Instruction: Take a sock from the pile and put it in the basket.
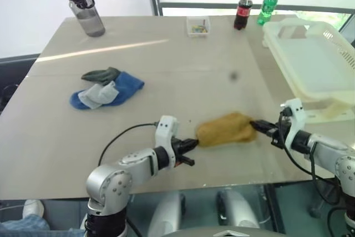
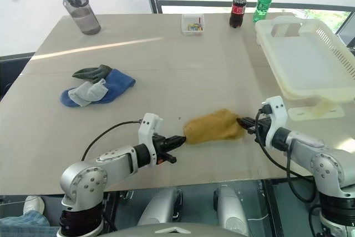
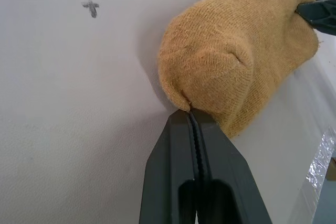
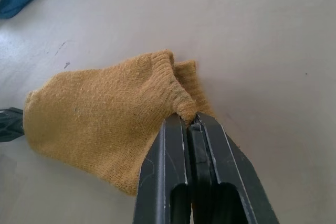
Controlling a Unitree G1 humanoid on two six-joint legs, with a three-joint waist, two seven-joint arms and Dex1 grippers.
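Observation:
A mustard yellow sock (image 1: 226, 129) lies on the table near the front edge, stretched between my two grippers. My left gripper (image 1: 193, 144) is shut on its toe end (image 3: 185, 106). My right gripper (image 1: 256, 126) is shut on its cuff (image 4: 186, 111). The pile (image 1: 105, 89), with blue, dark green and light grey socks, sits on the table's left side. The pale cream basket (image 1: 310, 62) with slotted sides stands at the right edge, beyond my right gripper.
A grey water bottle (image 1: 84, 8) stands at the far left corner. A small clear box (image 1: 198, 26), a cola bottle (image 1: 242, 9) and a green bottle (image 1: 267, 5) line the far edge. The table's front edge runs just below both grippers.

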